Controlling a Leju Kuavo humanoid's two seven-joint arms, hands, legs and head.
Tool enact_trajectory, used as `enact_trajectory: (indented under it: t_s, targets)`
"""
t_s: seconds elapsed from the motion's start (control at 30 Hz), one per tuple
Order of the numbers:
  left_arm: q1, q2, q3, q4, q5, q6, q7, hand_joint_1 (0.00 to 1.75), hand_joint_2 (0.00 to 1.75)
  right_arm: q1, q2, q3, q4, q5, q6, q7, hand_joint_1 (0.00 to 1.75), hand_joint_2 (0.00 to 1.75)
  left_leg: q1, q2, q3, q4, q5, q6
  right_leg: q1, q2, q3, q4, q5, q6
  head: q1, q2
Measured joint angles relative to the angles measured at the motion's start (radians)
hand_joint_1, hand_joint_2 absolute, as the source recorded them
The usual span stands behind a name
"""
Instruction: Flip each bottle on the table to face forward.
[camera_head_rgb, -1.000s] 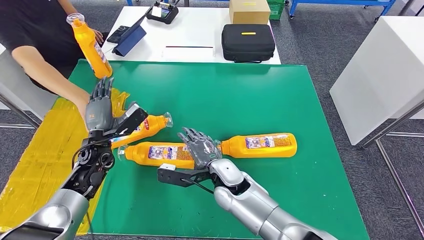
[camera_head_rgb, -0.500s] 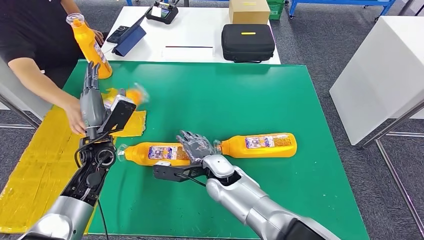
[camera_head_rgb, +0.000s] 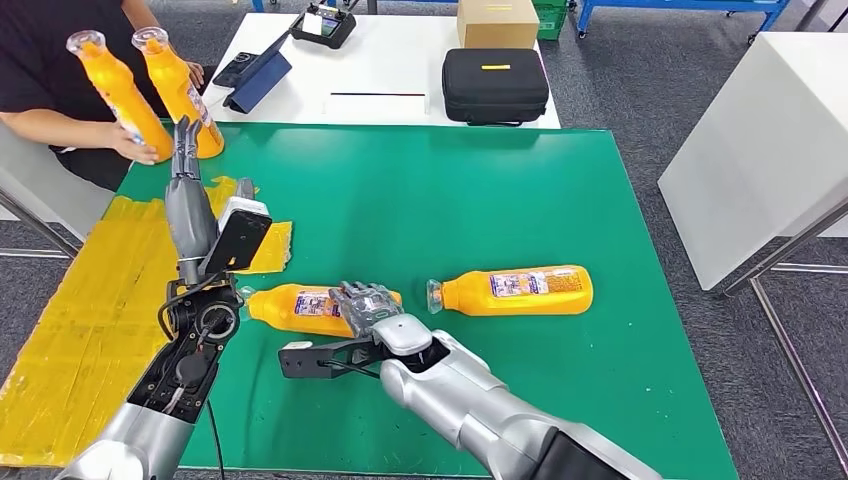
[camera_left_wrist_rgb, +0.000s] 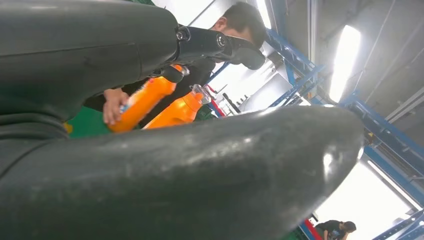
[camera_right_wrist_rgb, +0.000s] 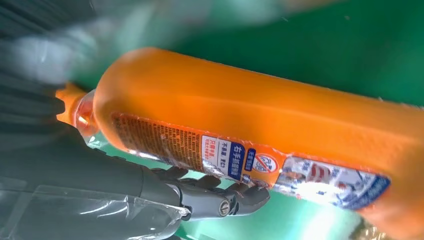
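Compared with a second earlier: third lying bottle gone from the worktop (camera_head_rgb: 600, 330); now stood at the far left corner in a person's hand (camera_head_rgb: 128, 142), as the left of two upright bottles (camera_head_rgb: 118, 95), beside the second upright bottle (camera_head_rgb: 180, 93). Removal done by the person, not the robot.

Left hand (camera_head_rgb: 186, 200) raised from a spot over that bottle to a near-vertical pose, fingers (camera_head_rgb: 181, 140) straight and together, pointing at the far corner, holding nothing. Released, by the look of it.

Right hand (camera_head_rgb: 365, 305) shifted left along the near bottle (camera_head_rgb: 295, 307) and lowered onto its label end. Right wrist view: fingers (camera_right_wrist_rgb: 210, 200) curled under the bottle's side, touching it near the label. Counted as grasping, though firmness of grip not judgeable.

Far lying bottle (camera_head_rgb: 515, 290) unmoved, on its side, cap toward the near bottle, just apart from it, label up.

Meaning for task: two bottles left on the green worktop. Near one in hand for turning; label partly covered in the head view, so facing unclear. Far one likely already label-up.
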Motion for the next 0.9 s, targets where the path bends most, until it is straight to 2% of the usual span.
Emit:
enact_trajectory:
  t_s: [0.23, 0.4, 0.5, 0.63, 0.77, 0.9]
  targets:
    - [0.009, -0.004, -0.001, -0.008, 0.025, 0.001, -0.012, 0.00, 0.00, -0.019, -0.004, 0.064, 0.042, 0.045, 0.131, 0.073, 1.75, 1.75, 0.000, 0.001, 0.007, 0.000, -0.001, 0.000, 0.000, 0.000, 0.004, -0.001, -0.001, 0.000, 0.000, 0.000]
    - [0.012, -0.007, 0.000, -0.008, 0.063, -0.013, -0.005, 0.00, 0.00, -0.023, -0.013, 0.085, 0.051, 0.043, 0.148, 0.090, 1.75, 1.75, 0.000, 0.000, 0.015, -0.001, -0.003, -0.002, 0.000, 0.000, 0.004, -0.001, -0.004, -0.001, 0.000, 0.000]
    - [0.018, -0.007, 0.007, -0.009, 0.133, -0.066, 0.019, 0.00, 0.00, -0.022, -0.021, 0.081, 0.052, 0.007, 0.098, 0.092, 1.75, 1.75, 0.000, -0.001, 0.015, -0.001, -0.002, -0.001, 0.000, 0.000, 0.007, -0.001, -0.003, -0.001, 0.000, 0.000]
    - [0.043, -0.005, 0.048, -0.033, 0.288, -0.170, 0.059, 0.00, 0.00, -0.017, -0.032, 0.037, 0.052, -0.085, -0.047, 0.085, 1.75, 1.75, -0.001, 0.000, 0.012, -0.001, 0.003, 0.001, 0.000, 0.000, 0.012, -0.001, 0.003, 0.000, 0.000, 0.000]
    - [0.076, 0.001, 0.114, -0.082, 0.454, -0.282, 0.094, 0.00, 1.75, -0.015, -0.052, -0.055, 0.048, -0.203, -0.190, 0.027, 1.75, 1.75, 0.000, 0.000, 0.005, -0.001, 0.007, 0.001, 0.000, -0.001, 0.006, -0.001, 0.005, 0.001, 0.000, 0.000]
    - [0.103, 0.012, 0.176, -0.118, 0.548, -0.368, 0.140, 0.00, 1.75, -0.010, -0.073, -0.164, 0.022, -0.280, -0.283, -0.039, 1.75, 1.75, 0.000, 0.000, -0.004, 0.000, 0.011, 0.001, 0.000, 0.000, -0.003, 0.000, 0.011, 0.001, 0.000, 0.000]
